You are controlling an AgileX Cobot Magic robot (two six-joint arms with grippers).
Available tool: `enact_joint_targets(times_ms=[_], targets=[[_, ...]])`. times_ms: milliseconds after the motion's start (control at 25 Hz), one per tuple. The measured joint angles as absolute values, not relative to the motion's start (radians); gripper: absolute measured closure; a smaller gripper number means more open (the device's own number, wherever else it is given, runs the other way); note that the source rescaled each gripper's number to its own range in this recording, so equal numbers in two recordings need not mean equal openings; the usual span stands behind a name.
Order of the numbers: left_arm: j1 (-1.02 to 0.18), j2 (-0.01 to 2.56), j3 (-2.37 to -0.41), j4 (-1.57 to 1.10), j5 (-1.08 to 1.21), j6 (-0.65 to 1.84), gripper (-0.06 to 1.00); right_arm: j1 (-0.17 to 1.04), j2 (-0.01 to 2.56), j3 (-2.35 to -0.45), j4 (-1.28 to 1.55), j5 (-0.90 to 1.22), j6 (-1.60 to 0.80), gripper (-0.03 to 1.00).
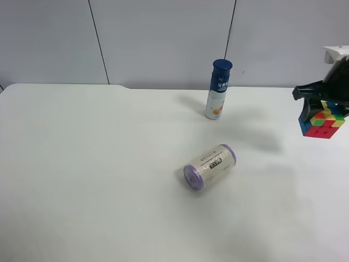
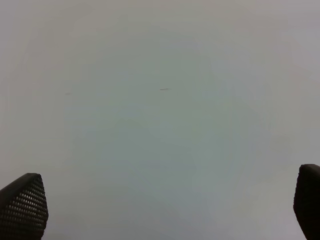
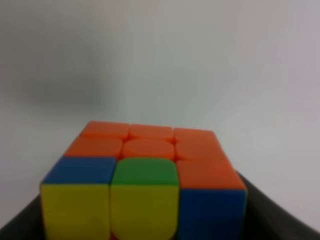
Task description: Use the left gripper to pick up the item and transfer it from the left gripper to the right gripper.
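— How did the jaws stand?

— The right gripper (image 1: 317,109) was clamped on the cube (image 1: 323,123). The left gripper (image 2: 165,212) gaped wide, with nothing between its fingers.

— What was hard to make out?

— A good deal. In the high view the right arm was cut off by the frame edge, so only its black fingers and a corner of white housing showed. Its wrist view sat so close that the cube filled the lower half, blurred, with its bottom out of frame. The fingers there were only dark slivers in the two lower corners. Of the left gripper I saw just two fingertips (image 2: 25,207) at the frame's corners, one ribbed and the other cropped.

— And the grip itself?

— The black fingers came down over the cube's top and held it in the air, clear of the table (image 1: 82,164), at the high view's right edge. The left fingertips touched nothing and had only bare white surface behind them.

— The other things?

— The roll (image 1: 209,166) lay on its side mid-table and the bottle (image 1: 218,89) stood upright behind it, both well apart from the cube.
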State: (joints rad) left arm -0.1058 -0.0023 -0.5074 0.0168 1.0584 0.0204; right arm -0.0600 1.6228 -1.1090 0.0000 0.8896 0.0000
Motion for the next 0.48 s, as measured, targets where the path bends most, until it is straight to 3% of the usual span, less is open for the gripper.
enact_joint_targets(times_ms=[480], targets=[[-0.106,-0.002,-0.507,0.017,1.057,0.020,-0.06,-0.060,1.751,-1.109,0.089,0.756,-0.115,0.97]])
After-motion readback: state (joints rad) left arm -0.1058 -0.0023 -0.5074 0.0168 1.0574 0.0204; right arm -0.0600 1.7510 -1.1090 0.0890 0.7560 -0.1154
